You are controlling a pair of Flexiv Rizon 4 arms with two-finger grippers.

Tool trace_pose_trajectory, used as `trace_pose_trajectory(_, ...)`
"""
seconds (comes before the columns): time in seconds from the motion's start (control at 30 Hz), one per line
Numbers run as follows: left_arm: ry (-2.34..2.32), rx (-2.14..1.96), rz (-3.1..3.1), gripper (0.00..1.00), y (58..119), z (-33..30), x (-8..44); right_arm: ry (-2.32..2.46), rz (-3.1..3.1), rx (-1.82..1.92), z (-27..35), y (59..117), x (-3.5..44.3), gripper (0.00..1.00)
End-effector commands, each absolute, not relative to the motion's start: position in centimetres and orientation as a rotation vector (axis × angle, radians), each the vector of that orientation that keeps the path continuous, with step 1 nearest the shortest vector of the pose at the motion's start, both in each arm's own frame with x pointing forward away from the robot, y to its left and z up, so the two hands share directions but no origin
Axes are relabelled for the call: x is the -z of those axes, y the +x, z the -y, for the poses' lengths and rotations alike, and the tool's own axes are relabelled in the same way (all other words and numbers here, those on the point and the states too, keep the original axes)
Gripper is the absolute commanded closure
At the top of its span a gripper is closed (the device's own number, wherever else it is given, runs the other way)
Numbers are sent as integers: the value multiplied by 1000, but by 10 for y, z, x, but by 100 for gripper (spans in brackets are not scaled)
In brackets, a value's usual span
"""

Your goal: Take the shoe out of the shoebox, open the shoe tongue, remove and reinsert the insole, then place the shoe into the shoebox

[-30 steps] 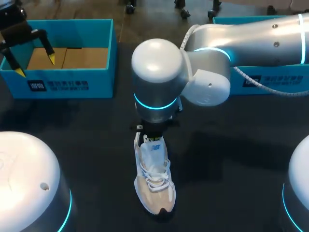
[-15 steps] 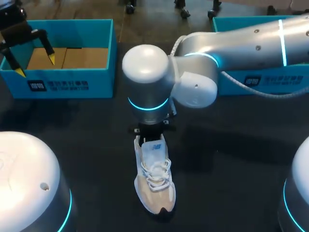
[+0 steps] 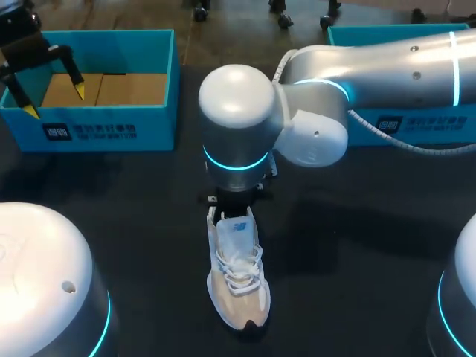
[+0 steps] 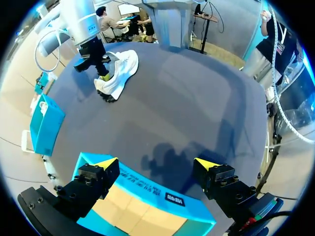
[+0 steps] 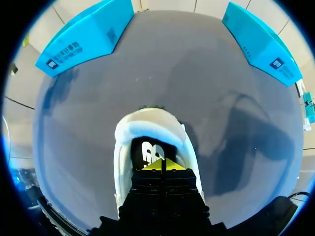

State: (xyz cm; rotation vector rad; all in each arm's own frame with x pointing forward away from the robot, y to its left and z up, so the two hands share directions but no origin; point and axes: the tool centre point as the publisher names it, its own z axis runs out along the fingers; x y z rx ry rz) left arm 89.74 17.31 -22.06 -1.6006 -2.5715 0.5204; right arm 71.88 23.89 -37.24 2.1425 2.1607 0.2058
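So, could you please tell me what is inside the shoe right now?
The right claw sits inside the shoe, tips together, over a dark insole with a white mark. The claw covers whatever lies beneath it.

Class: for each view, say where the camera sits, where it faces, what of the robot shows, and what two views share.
Head view: above and behind, facing down at the table; left gripper and right arm show.
Left wrist view: on that wrist, facing the shoebox past the open left gripper.
Right wrist view: on that wrist, facing into the shoe past the shut right gripper.
Shared: all show the shoe.
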Motion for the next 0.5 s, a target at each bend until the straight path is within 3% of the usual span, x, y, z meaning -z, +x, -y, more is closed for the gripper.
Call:
trace_pose_trajectory(0.03, -1602, -515, 2573, 0, 897, -173, 221, 2208, -2198, -235, -239, 723, 389, 100)
trace_pose_trajectory(0.33, -1602, -515, 2573, 0, 897, -173, 221, 2284, -2259, -235, -244, 723, 416, 100)
trace_pose_trajectory(0.5, -1602, -515, 2573, 0, 897, -173, 221, 2264, -2247, -252, -249, 719, 399, 100)
